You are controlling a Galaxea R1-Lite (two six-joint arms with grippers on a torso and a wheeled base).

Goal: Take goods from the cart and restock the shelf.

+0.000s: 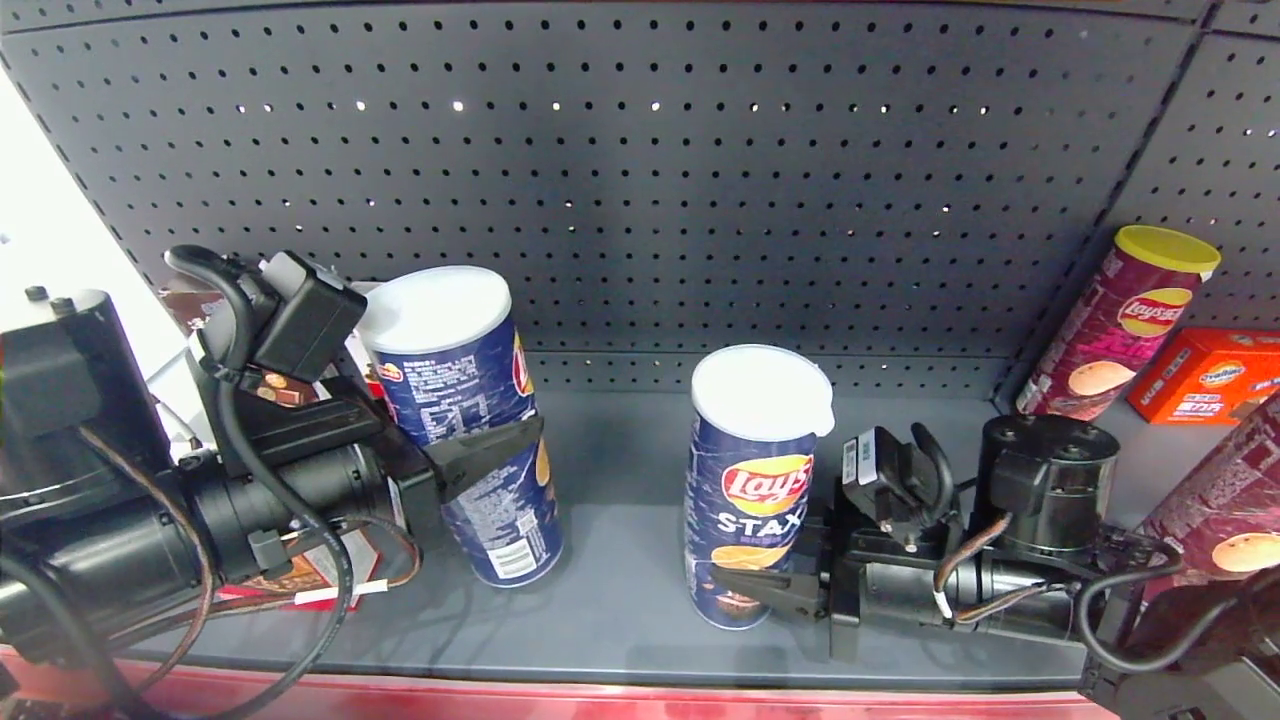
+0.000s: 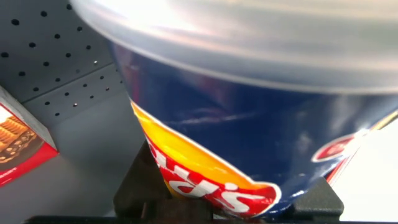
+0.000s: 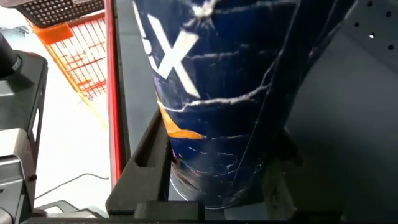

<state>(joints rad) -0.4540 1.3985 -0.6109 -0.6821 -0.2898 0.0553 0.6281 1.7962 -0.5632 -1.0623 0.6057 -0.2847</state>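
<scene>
Two blue chip cans with white lids are on the grey shelf (image 1: 620,560). The left can (image 1: 455,400) leans to the left, its base low near the shelf floor, and my left gripper (image 1: 505,440) is shut around its middle. In the left wrist view this can (image 2: 249,124) sits between the dark fingers (image 2: 142,186). The right can (image 1: 755,480) stands upright mid-shelf. My right gripper (image 1: 745,588) is shut on its lower part from the right side. In the right wrist view that can (image 3: 224,93) is between the two fingers (image 3: 149,162).
A maroon can with a yellow lid (image 1: 1115,325) leans in the back right corner beside an orange box (image 1: 1205,375). Another maroon can (image 1: 1220,510) lies at the right edge. A brown and red box (image 1: 300,575) sits behind my left arm. An orange cart basket (image 3: 68,37) is off the shelf front.
</scene>
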